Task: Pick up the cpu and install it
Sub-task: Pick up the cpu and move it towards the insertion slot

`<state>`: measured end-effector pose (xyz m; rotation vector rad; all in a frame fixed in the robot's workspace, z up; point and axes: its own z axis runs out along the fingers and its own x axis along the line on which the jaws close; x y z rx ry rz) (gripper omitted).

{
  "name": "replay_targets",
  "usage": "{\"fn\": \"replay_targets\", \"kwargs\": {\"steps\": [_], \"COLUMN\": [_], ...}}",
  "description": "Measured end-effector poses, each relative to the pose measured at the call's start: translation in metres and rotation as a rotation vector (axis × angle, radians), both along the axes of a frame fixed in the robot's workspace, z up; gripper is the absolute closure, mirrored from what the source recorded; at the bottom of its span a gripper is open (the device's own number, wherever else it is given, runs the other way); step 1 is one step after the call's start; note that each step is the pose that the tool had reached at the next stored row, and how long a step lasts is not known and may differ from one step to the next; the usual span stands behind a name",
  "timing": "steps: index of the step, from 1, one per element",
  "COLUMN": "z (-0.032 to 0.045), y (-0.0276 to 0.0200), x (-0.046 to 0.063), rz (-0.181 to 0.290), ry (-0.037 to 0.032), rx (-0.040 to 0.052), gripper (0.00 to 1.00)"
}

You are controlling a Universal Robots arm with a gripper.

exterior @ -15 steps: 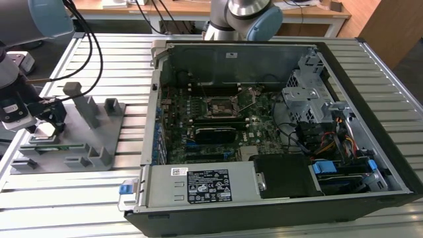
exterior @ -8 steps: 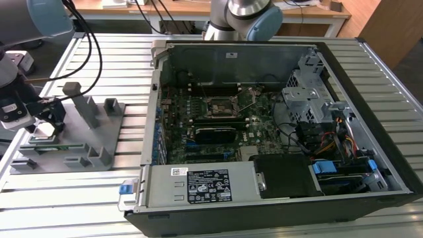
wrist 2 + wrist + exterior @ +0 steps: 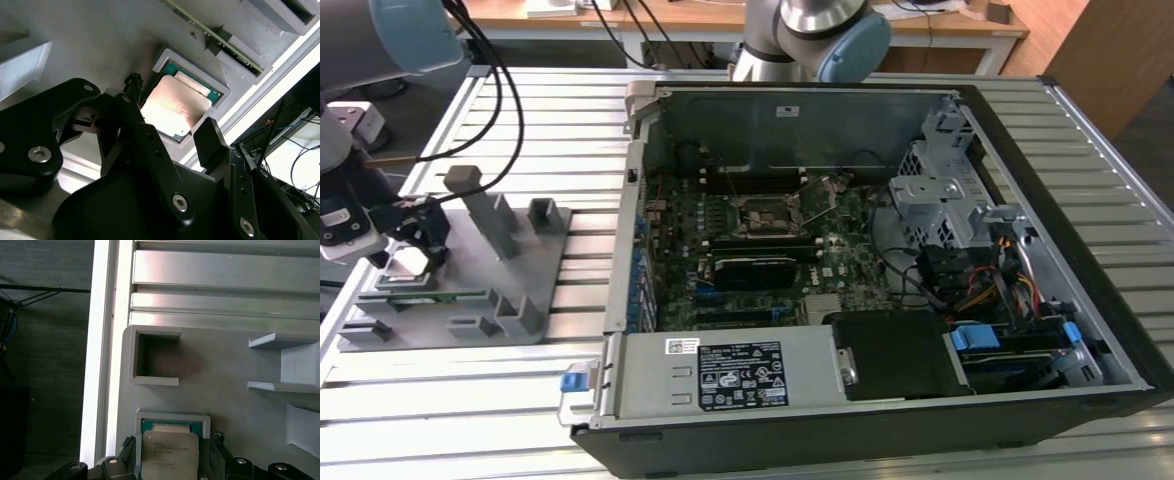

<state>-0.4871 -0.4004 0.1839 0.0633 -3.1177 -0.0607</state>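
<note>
Early in the job, judging by the cpu [image 3: 175,107]: lying flat, silver top up, in the shallow pocket [image 3: 161,56] of the grey fixture [image 3: 520,300], not yet lifted. Straddled by the end effector [image 3: 172,440], released, with a finger on either side and a slim gap to each edge in the first wrist view. Resting on the counter [image 3: 480,420] at the exterior view's left, well apart from the open computer case [image 3: 1067,200]. Looks unfilled at the motherboard socket [image 3: 761,213]. Left to do: gripping, carrying, installing.
</note>
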Motion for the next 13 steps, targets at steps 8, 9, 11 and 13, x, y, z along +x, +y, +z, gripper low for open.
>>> {"fn": "replay_targets", "kwargs": {"steps": [8, 9, 11, 13], "z": [-0.0001, -0.0001, -0.0003, -0.0002], "y": [-0.0046, -0.0047, -0.0051, -0.0053], "x": [0.0002, 0.0002, -0.0001, -0.0007], "rz": [-0.005, -0.009, -0.014, -0.014], "ry": [-0.0001, 0.0, -0.0001, -0.0001], "rx": [0.0, 0.0, 0.0, 0.0], "gripper": [0.32, 0.32, 0.32, 0.32]}}
